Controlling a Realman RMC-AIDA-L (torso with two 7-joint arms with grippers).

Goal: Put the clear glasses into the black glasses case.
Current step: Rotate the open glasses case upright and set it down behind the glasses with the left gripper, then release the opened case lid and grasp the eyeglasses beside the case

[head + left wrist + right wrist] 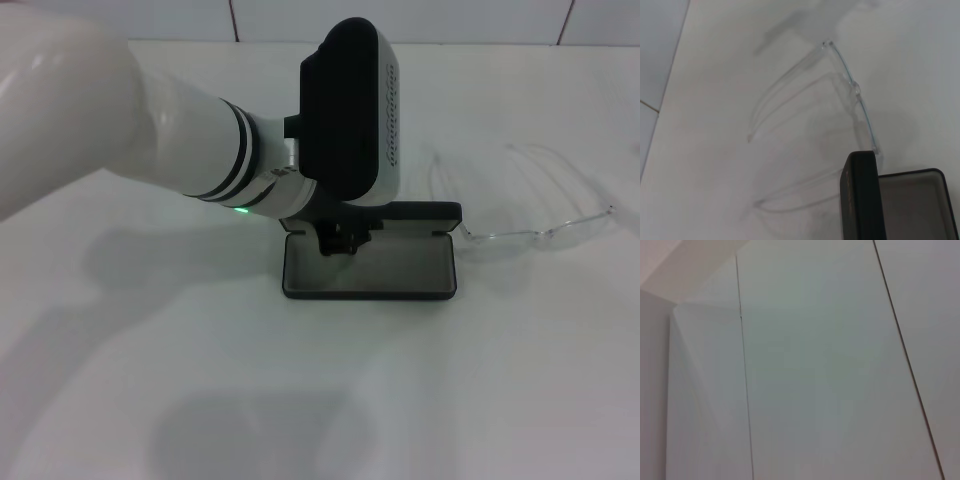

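Left arm (200, 150) hides the black glasses case (370, 270) lid, seemingly.

1. The black glasses case (368, 268) lies open near the middle of the tabletop (150, 380), its tray toward the near edge and its lid (420, 211) toward the far edge.
2. The clear glasses (520, 200) lie on the tabletop just beside the case, toward the right edge, arms unfolded and pointing to the far edge.
3. The left gripper (345, 238) stands at the hinge side of the case, over the left part of the tray.
4. The left arm (150, 130) reaches in from the far left corner.
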